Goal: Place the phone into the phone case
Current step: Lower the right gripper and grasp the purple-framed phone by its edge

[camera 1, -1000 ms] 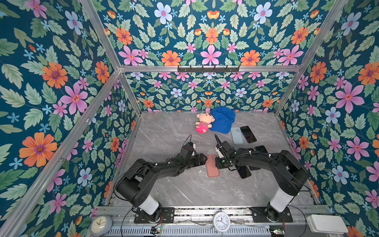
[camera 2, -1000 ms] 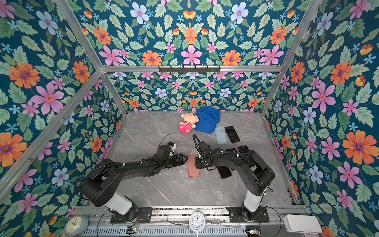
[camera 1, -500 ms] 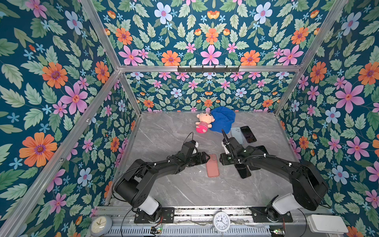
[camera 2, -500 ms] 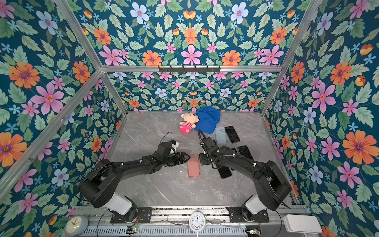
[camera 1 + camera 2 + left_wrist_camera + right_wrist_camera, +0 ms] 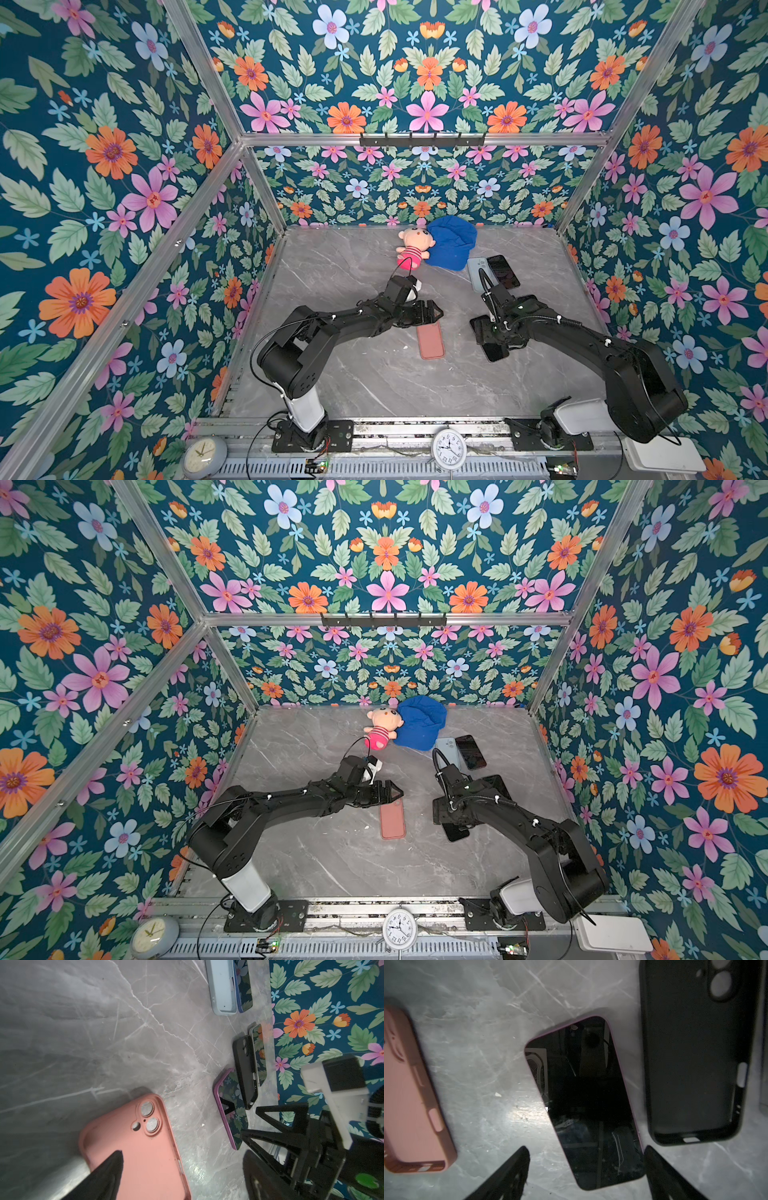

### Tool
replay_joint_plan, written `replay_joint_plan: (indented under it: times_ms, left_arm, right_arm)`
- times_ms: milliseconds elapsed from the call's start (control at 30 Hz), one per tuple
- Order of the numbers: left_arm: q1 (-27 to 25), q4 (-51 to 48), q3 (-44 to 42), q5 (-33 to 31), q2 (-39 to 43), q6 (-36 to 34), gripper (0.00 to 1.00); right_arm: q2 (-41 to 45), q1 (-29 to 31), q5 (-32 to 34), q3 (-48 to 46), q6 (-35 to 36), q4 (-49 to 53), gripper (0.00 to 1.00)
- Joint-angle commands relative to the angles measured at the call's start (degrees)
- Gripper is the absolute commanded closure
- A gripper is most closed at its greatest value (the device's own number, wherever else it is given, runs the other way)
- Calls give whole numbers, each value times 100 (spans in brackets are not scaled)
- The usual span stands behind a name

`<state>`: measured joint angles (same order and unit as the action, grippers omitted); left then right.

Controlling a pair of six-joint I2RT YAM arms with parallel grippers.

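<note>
A grey marble-patterned tabletop [image 5: 353, 374] fills the lower middle of both top views, boxed in by flowered walls. The black left arm [image 5: 332, 324] reaches from the lower left toward the centre of the frame, and the black right arm [image 5: 582, 336] reaches from the lower right toward the centre-right. At the far edge of the table, upper centre, lies a crumpled blue cloth cap [image 5: 451, 245], and a small plush doll in a pink striped top [image 5: 411, 247] touches its left side. Just right of the cap, a pale blue phone case [image 5: 477, 270] and a dark-screened phone [image 5: 503, 270] lie side by side. A flat salmon-pink silicone phone case [image 5: 431, 340] lies at the centre of the table. The left gripper [image 5: 434, 311] hovers over its far end, jaws spread wide and holding nothing. To the right of that case, well apart from it, a dark-screened phone with a purple rim [image 5: 583, 1095] lies face up on the marble. The right gripper [image 5: 586, 1148] is above one end of it, with one finger on each side, jaws apart and not clamped on it. A black silicone phone case [image 5: 691, 1053] lies open side up just beside the phone.
</note>
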<state>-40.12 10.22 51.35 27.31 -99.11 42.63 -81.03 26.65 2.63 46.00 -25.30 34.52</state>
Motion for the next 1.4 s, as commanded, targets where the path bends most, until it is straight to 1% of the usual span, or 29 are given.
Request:
replay_joint_plan:
  times_ms: [0, 300, 467, 567, 800, 1000, 1133, 1367]
  left_arm:
    - [-7, -55, 24, 54, 8, -89, 8]
    - [-17, -57, -21, -1, 41, -84, 8]
    - [-42, -2, -71, -18, 67, -62, 7]
    - [-62, 15, -103, -27, 88, -62, 7]
    - [-96, 83, -169, -59, 154, -44, 7]
    - [-102, 120, -228, -80, 190, -28, 7]
    - [-104, 153, -266, -87, 207, -18, 7]
    - [-96, 182, -249, -32, 165, -9, 8]
  right_arm:
    - [-76, -3, -174, -12, -68, -100, 14]
    - [-382, -13, -85, -46, -268, -178, 11]
    - [-361, -19, -46, -131, -316, -225, 10]
    - [-367, -17, -10, -131, -328, -242, 10]
    - [-443, -28, 112, -88, -294, -303, 4]
    - [-704, -42, 45, 5, -265, -358, 4]
    - [-782, -45, -25, 35, -247, -362, 5]
    - [-826, -35, -35, 23, -187, -402, 14]
